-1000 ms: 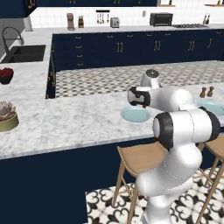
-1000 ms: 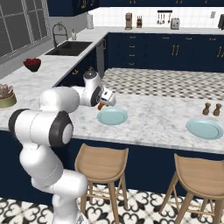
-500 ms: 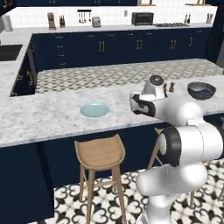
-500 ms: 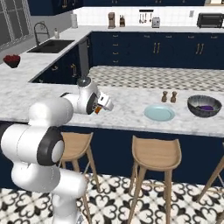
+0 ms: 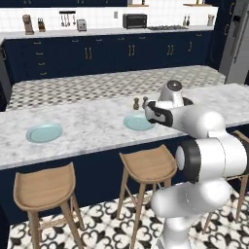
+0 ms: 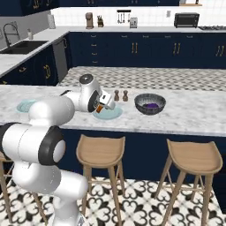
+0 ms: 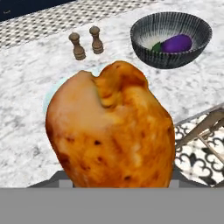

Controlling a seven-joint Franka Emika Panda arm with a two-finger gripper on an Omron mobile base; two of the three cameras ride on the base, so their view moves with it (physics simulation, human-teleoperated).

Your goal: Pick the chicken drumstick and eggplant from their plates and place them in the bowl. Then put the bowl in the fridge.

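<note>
Up close in hand view: chicken drumstick (image 7: 111, 131) clenched in tool (image 6: 103, 106) above the desk (image 6: 185, 114); eggplant (image 7: 177, 43) inside bowl (image 6: 150, 103). Base driven sideways since earlier, bowl now nearer

The light was even and fairly bright, with no clear source and no glare, and the white marble surface (image 5: 92, 126) carried only faint, soft shadows under the bowl (image 6: 150, 103) and the plate (image 5: 44, 132). Both base pictures were sharp but coarsely rendered, with jagged edges on the stools (image 6: 100, 152) and floor tiles (image 6: 141, 207). In the hand view the drumstick (image 7: 111, 131) loomed large and slightly soft, its skin smooth and smeared.
</note>
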